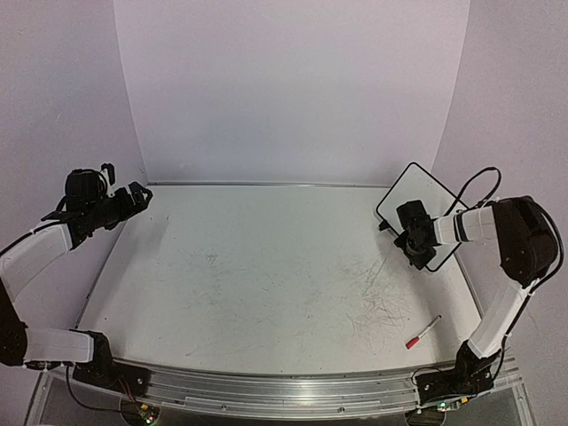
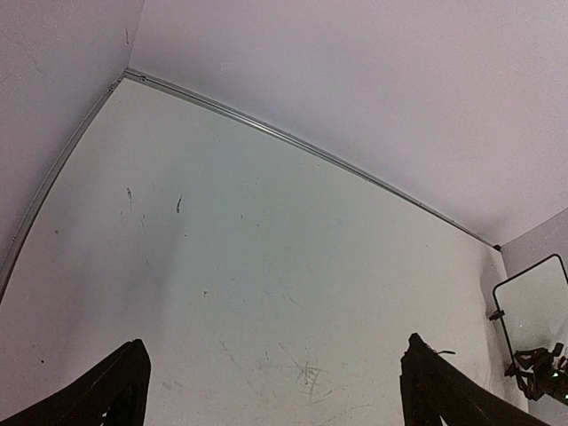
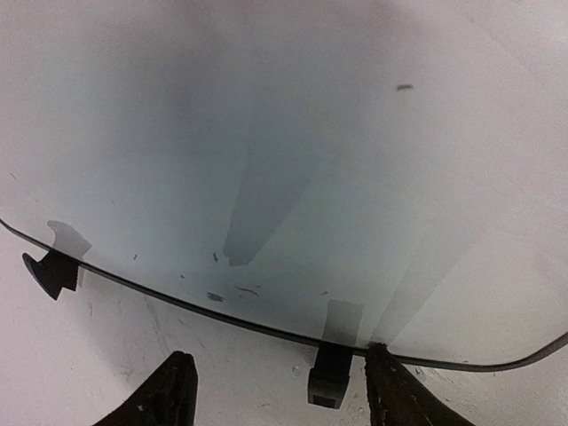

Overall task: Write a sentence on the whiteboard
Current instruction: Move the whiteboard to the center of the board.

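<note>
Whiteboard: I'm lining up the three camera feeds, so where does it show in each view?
Top external: the whiteboard sits at the right, mid-height, tilted.
Left wrist: the whiteboard is cut off by the right edge, low down.
Right wrist: the whiteboard fills most of the picture, its framed edge curving along the bottom.
Shared landmark: the black clip feet on its edge.

The whiteboard (image 1: 421, 188) at two o'clock looks smooth and faintly glossy, edged with a thin black frame, likely plastic. The table (image 1: 266, 266) is matt white, scuffed and scratched toward four o'clock. Its near rail (image 1: 266, 383) is bare metal.
</note>
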{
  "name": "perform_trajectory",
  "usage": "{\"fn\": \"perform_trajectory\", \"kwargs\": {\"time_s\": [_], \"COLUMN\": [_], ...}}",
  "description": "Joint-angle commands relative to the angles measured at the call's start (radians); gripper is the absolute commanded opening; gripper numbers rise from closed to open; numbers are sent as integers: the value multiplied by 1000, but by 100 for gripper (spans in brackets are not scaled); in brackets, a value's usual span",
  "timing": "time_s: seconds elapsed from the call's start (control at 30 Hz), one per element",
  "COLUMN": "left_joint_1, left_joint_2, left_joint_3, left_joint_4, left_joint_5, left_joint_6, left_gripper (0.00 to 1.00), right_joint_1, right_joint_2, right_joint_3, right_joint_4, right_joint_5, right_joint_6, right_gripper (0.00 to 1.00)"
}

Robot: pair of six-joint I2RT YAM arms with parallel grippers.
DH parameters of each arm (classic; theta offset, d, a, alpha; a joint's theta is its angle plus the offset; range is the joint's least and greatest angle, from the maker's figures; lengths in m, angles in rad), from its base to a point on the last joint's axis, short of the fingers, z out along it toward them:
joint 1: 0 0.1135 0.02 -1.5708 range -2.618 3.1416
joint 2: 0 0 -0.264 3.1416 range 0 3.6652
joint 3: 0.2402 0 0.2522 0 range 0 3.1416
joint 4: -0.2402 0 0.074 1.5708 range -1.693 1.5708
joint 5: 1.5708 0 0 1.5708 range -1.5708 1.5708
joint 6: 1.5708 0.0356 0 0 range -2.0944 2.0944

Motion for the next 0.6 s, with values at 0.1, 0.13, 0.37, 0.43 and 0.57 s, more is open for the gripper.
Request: {"fn": "perform_trajectory", "kwargs": {"time_s": [0.1, 0.13, 0.37, 0.43, 0.57], "left_joint_1": [0, 0, 0, 0, 0], "left_joint_2": [-22, -24, -30, -29, -33], "left_joint_3": [53, 52, 48, 52, 56], "left_joint_4": [-10, -10, -10, -10, -11], "left_joint_5": [17, 18, 21, 25, 29], "left_joint_6": [17, 17, 18, 17, 18], "left_gripper": [99, 99, 99, 99, 100], "right_joint_1": [23, 27, 38, 40, 47], "right_joint_2": [35, 37, 39, 42, 45], "right_joint_3": [64, 67, 61, 68, 78], "right_joint_4": [-67, -81, -97, -97, -98], "right_joint_5": [98, 106, 123, 130, 136], "right_joint_6": [-43, -46, -60, -66, -72], "right_gripper": [68, 68, 57, 55, 49]}}
